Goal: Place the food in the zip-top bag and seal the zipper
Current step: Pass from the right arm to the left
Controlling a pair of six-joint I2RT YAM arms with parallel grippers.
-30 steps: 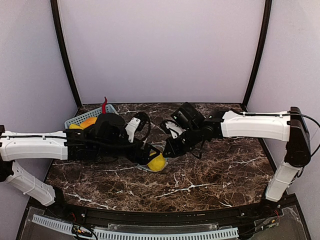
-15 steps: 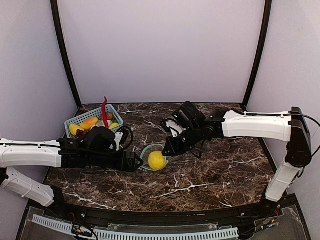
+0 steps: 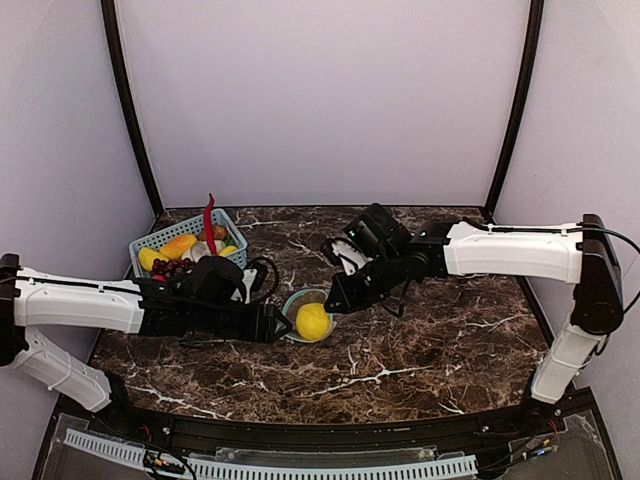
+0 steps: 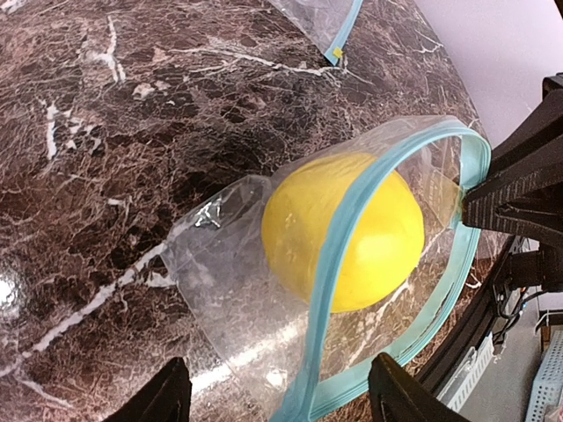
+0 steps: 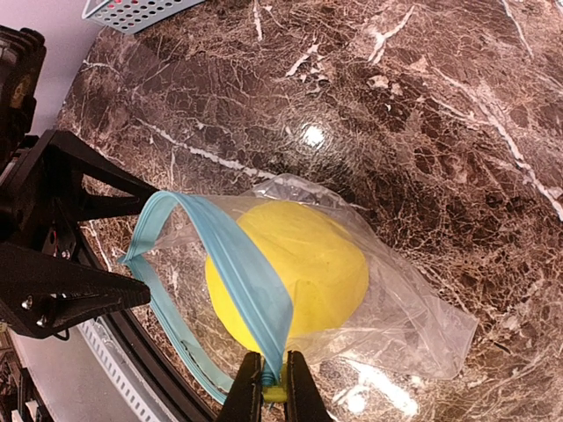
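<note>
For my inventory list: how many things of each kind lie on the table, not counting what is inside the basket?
lemon: 1, inside a bag
clear bag: 2; the second lies apart
basket: 1
Total: 4

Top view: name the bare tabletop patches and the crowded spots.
Free: the marble table right of the lemon, in front of the right arm; also the back middle, between basket and right arm. Crowded: the centre, where left tool and right tool meet at the zip-top bag.

lemon (image 3: 313,321) inside zip-top bag (image 3: 292,299) | right gripper (image 3: 332,302) at bag rim | left gripper (image 3: 277,325) just beside | basket (image 3: 165,231) back-left
</note>
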